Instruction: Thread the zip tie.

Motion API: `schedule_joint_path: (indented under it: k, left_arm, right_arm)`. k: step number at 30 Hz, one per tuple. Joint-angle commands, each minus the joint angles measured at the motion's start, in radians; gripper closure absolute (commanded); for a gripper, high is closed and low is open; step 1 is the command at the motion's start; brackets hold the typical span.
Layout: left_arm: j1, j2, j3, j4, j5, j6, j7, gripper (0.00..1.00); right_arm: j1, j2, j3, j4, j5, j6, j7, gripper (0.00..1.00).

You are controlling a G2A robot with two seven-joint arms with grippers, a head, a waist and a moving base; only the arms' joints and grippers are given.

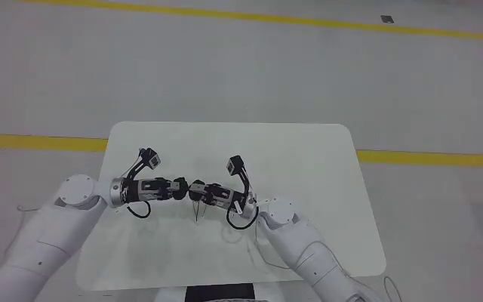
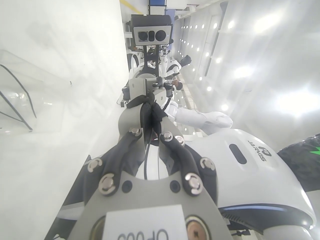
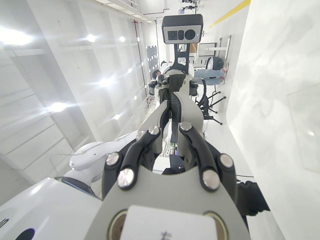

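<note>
**Tie held between both claws, threading not confirmed**

I have both arms meeting tip to tip over the table [image 1: 317, 158], a little left of centre in the top view. The left claw [image 1: 181, 188] is pressed together. In its wrist view a thin black strand runs back from between the fingers, which I take to be the zip tie [image 1: 197, 211]. The right claw [image 1: 199, 189] is also pressed together and seems to pinch the other part of the tie, though its own view does not show that clearly.

From above, the thin dark lines just below the point where the claws meet are other ties lying in a clear container on the table.

My reading is that both grasps are made and the two ends are brought together. I cannot see whether the tip has entered the head, because the meeting point is too small from above and is hidden by the fingers in both wrist views. I judge that confirming the insertion and pulling the tail through are both left to do.

For room, bare table lies toward the upper and right parts of the frame. The table's left edge is the nearest one, with my left arm crossing it. The claws are nearly touching, so any pull has to draw them apart sideways.
</note>
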Motion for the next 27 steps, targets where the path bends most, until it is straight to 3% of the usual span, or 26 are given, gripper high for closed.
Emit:
schedule_joint_path:
  k: [1, 12, 16, 18, 25, 27]
  left_arm:
    - [0.0, 0.001, 0.0, 0.0, -0.001, -0.002, 0.0, 1.0]
    - [0.009, 0.008, -0.014, -0.008, -0.009, -0.016, -0.012, 1.0]
    - [0.012, 0.008, -0.022, -0.017, -0.011, -0.016, -0.023, 1.0]
    - [0.012, 0.008, -0.027, -0.044, 0.006, -0.016, -0.024, 1.0]
    - [0.012, 0.008, -0.027, -0.044, 0.006, -0.016, -0.024, 1.0]
    - [0.005, 0.008, -0.028, -0.051, 0.073, -0.016, 0.016, 1.0]
  right_arm:
    - [-0.002, 0.001, 0.004, 0.001, 0.006, 0.001, -0.008, 0.0]
    - [-0.035, 0.014, 0.058, -0.017, 0.041, -0.013, -0.033, 0.0]
    - [-0.042, 0.015, 0.061, -0.018, 0.057, -0.011, -0.033, 0.0]
    - [-0.042, 0.013, 0.057, -0.014, 0.063, -0.009, -0.035, 0.0]
    - [-0.041, 0.013, 0.057, -0.013, 0.064, -0.009, -0.036, 0.0]
    - [-0.041, 0.013, 0.057, -0.013, 0.064, -0.009, -0.036, 0.0]
